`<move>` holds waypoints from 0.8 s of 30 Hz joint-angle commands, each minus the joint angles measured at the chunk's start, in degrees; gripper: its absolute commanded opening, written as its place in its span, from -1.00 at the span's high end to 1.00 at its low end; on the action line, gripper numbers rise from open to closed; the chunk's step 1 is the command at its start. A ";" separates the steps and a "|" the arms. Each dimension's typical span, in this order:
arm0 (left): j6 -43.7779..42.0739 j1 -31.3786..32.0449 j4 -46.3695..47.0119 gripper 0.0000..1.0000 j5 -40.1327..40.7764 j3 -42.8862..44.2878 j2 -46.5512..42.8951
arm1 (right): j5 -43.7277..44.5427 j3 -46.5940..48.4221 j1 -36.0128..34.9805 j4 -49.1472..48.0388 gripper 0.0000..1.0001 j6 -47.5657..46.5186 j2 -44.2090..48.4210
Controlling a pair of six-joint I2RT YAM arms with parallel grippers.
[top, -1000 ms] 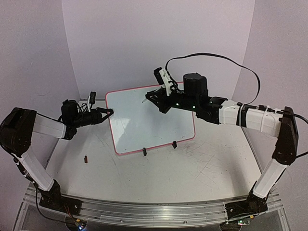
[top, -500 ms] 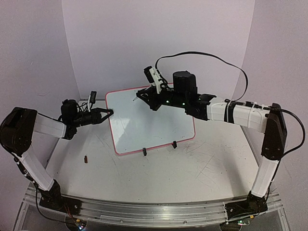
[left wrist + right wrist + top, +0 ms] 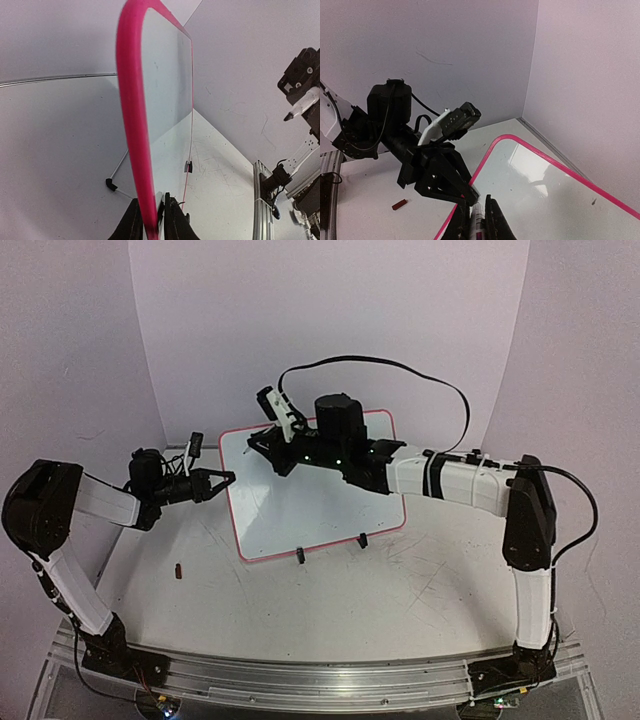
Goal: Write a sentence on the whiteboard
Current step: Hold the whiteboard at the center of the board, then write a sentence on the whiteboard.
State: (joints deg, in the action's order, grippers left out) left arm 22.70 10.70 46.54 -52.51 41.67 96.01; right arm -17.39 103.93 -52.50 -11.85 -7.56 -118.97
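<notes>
The whiteboard (image 3: 320, 495), white with a pink frame, stands tilted on the table on two black clip feet (image 3: 299, 556). Its face (image 3: 545, 200) is blank apart from small specks; the sentence is not in view. My left gripper (image 3: 228, 478) is shut on the board's left edge, and in the left wrist view the pink frame (image 3: 131, 100) runs down between its jaws (image 3: 151, 201). My right gripper (image 3: 258, 445) hangs over the board's top-left corner, shut on a white marker (image 3: 480, 219) with a pink label. The marker's dark tip (image 3: 289, 117) points down, above the board.
A small red-brown piece (image 3: 178, 570) lies on the scratched table left of the board. The right arm stretches across the board's upper part, its black cable (image 3: 400, 365) arching above. Pale walls close in at the back and on both sides.
My right arm has swung left along the top of the board to its top-left corner, carrying the marker. My left jaws are still closed on the board's left edge.
</notes>
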 commanded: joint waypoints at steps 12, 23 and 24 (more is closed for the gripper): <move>-12.96 -0.26 2.29 1.00 0.40 -0.23 1.83 | 7.71 10.93 -2.57 0.79 1.00 -5.70 -6.74; -13.92 -0.24 2.27 1.00 0.98 -0.36 1.78 | 11.06 14.66 -4.23 0.61 1.00 -9.68 -10.36; -13.88 -0.24 2.31 1.00 0.98 -0.36 1.70 | 11.17 15.15 -4.23 0.66 1.00 -9.72 -10.78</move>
State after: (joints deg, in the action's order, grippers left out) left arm 15.80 10.33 47.55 -55.48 41.54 97.06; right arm -7.37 114.99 -56.80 -9.73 -16.00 -128.36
